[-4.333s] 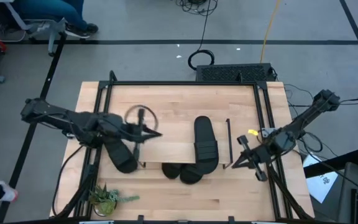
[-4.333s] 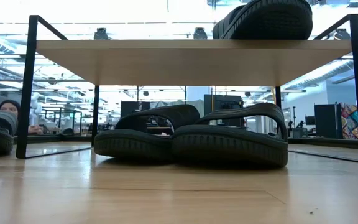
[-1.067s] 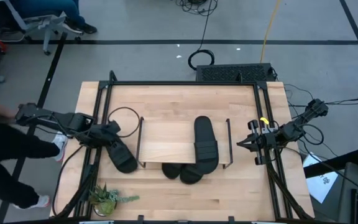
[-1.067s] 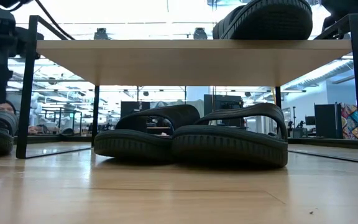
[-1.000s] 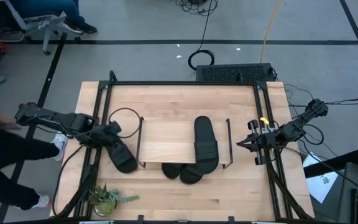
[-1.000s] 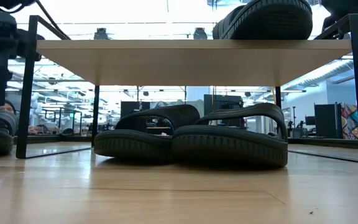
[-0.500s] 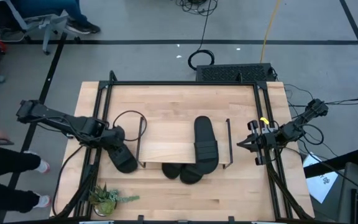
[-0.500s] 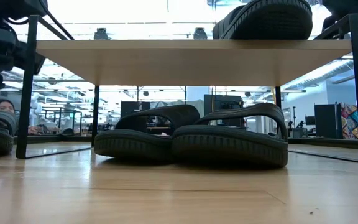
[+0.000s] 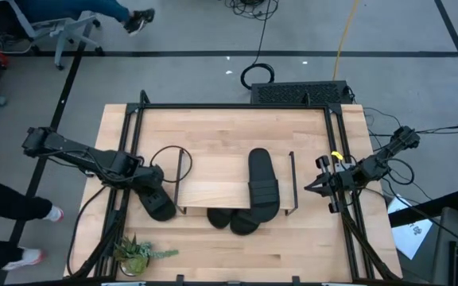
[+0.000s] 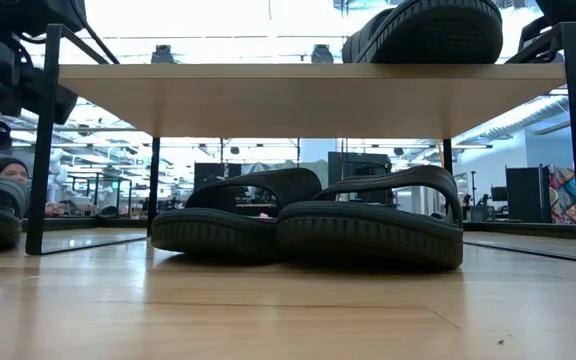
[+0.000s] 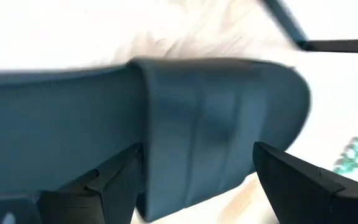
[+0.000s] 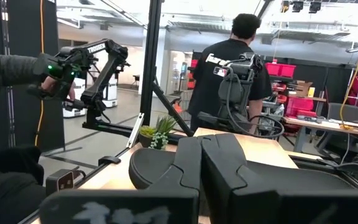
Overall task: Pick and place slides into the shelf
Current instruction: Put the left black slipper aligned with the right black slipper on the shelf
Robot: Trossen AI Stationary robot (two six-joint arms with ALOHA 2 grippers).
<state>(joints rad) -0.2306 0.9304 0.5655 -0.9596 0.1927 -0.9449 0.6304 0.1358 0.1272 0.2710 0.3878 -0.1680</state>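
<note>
Slides: one is lying on the shelf [image 9: 213, 181] top, two underneath, and the last slide [image 9: 159, 203] is lying on the counter [image 9: 237, 131] beside it. Left gripper [image 11: 194, 180] is straddling its strap, fingers open; closing comes next. Right gripper [image 9: 312, 189] is waiting, fingers closed.

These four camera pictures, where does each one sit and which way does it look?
High: overhead, looking down on table, shelf, both arms.
Low: at tabletop height, under the shelf at two slides; no gripper clear.
Left wrist: over the loose slide, open fingers astride.
Right wrist: past shut fingers toward a person.
High and left wrist share the loose slide.
</note>
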